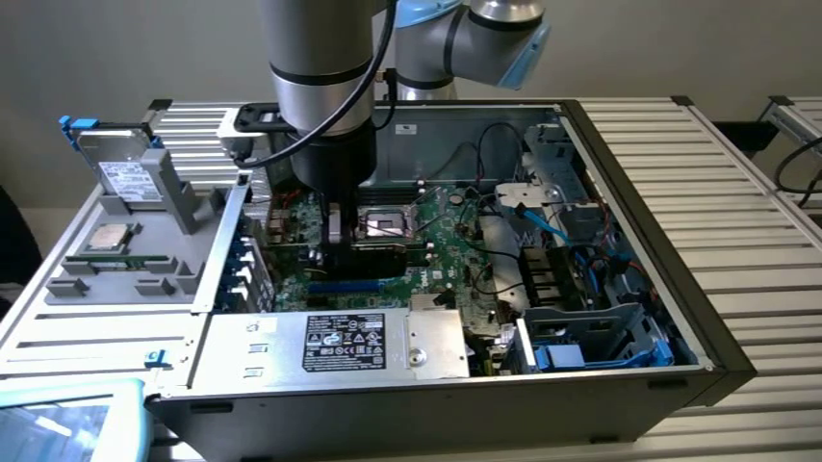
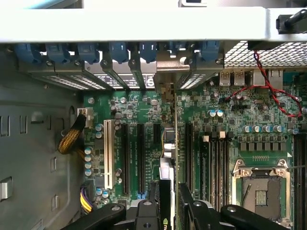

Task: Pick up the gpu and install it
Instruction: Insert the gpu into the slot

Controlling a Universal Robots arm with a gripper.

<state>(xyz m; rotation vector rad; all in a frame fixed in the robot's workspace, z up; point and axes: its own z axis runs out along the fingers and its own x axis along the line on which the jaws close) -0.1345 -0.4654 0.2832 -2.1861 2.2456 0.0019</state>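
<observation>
1 gpu [image 2: 168,153], judged light, stiff yet fragile, is clamped edge-on by the tool [image 2: 169,199], best gripped across both faces.

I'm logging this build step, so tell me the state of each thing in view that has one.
computer case, side open, motherboard exposed.
gpu, upright on edge, gripped, low over the motherboard slots; seated or not, cannot tell.
gripper, jaws closed on the gpu.
CPU socket, empty.
hard drive, standing in a grey holder outside the case.
</observation>
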